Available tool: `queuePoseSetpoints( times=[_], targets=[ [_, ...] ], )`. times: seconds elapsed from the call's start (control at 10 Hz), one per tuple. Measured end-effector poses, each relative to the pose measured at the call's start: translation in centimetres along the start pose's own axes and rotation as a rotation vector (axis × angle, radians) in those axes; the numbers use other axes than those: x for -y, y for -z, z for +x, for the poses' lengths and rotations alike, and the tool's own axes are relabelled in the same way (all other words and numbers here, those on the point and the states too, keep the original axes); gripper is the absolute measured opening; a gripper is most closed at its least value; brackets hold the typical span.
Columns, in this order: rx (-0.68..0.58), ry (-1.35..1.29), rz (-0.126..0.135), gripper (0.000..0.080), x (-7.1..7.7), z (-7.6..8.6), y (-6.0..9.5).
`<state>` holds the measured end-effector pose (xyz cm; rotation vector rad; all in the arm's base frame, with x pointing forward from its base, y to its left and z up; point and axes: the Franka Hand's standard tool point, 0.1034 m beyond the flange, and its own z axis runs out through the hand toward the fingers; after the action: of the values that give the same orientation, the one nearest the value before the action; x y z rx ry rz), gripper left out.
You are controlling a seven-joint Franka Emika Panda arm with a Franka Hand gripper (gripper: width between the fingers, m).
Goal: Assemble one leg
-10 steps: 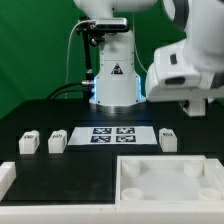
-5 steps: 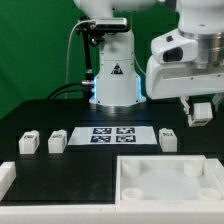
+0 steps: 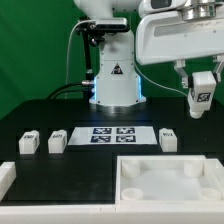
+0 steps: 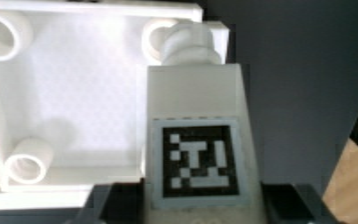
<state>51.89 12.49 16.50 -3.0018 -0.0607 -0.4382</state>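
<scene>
Fingers (image 4: 119, 206): clamping the leg (image 3: 203, 96) between them, its tag facing outward.
Leg: hanging in the exterior frame's upper right, well above the worktop (image 3: 35, 115).
Tray (image 3: 165, 180): lying at lower right.

The hand (image 3: 203, 80) holds 1 leg (image 3: 202, 100) aloft, tag showing.
</scene>
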Motion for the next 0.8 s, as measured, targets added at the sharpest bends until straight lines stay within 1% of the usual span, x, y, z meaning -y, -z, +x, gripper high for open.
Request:
queuePoseSetpoints(
  times=[0.1,0.2,0.3,0.4,0.5,0.6,0.7,0.8],
  targets=[
    [-0.117,0.004,0.011,0.0292,0.2,0.1,0.1],
    [-0.178,0.008,0.019,0.0292,0.3,-0.4,0.0],
    [-0.174,0.008,0.018,0.0292,0.3,-0.6,-0.2],
    [-0.18,0.039,0.01,0.0292,-0.3,-0.2,0.0],
    [-0.203,0.066,-0.009,0.0292,-1.9,1.0,0.4],
    [-0.254,0.09,-0.031,0.0292,-3.7,3.3,1.0],
    [-0.296,0.096,-0.044,0.0292,-5.0,5.2,0.8],
    [-0.302,0.095,-0.042,0.0292,-4.9,6.1,0.4]
  ],
)
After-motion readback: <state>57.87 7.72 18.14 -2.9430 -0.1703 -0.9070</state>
